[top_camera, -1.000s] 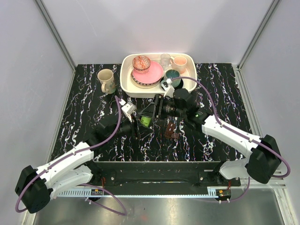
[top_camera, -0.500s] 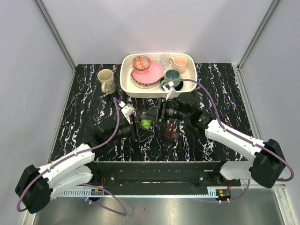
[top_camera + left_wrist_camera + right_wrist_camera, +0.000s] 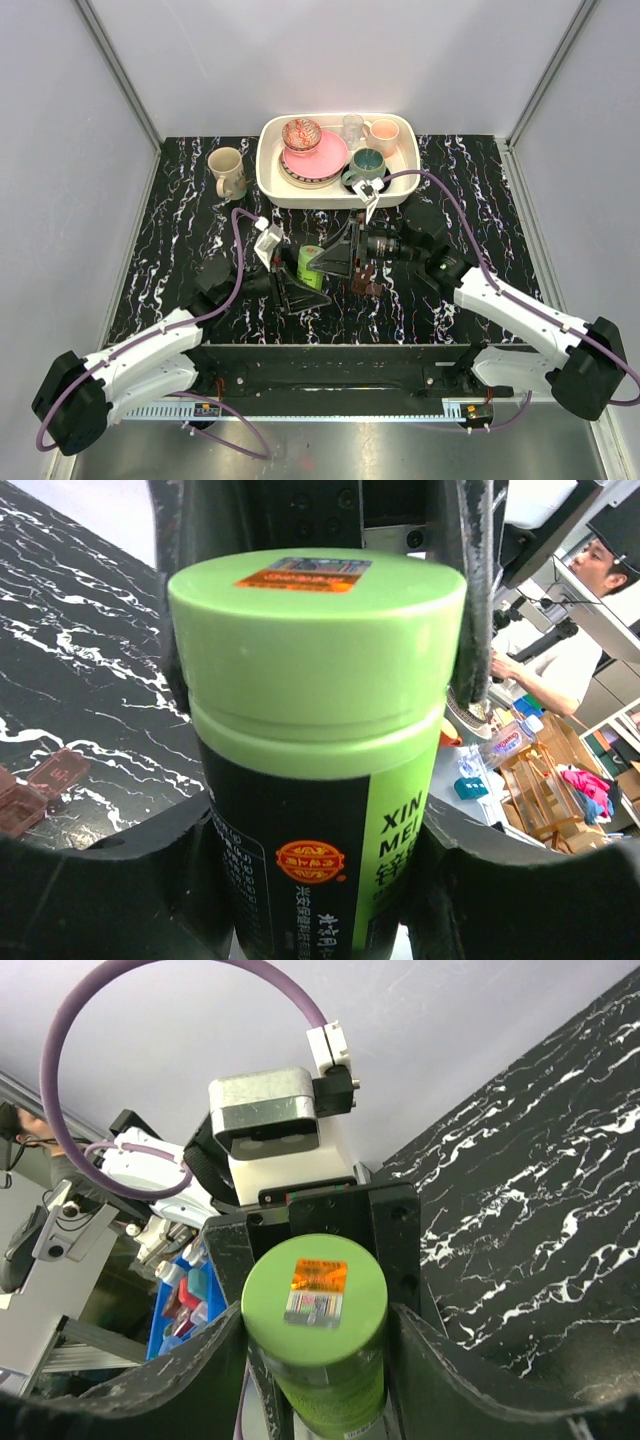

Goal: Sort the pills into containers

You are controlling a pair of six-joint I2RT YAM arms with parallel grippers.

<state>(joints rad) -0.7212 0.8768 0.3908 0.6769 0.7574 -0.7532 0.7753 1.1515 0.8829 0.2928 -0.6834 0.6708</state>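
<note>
Left fingers (image 3: 90,900) clench the bottle (image 3: 290,810) low down, right fingers (image 3: 170,1400) are loose around its cap (image 3: 314,1300), and the case (image 3: 366,279) lies on the table (image 3: 180,260) just beside the right ones, so if my left hold slips while twisting, the bottle may spin or spill pills wide.

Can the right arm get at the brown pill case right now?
Probably not yet. The right gripper is opening around the green cap of the bottle the left gripper holds. The pill case lies close by, likely reachable once it lets go.
</note>
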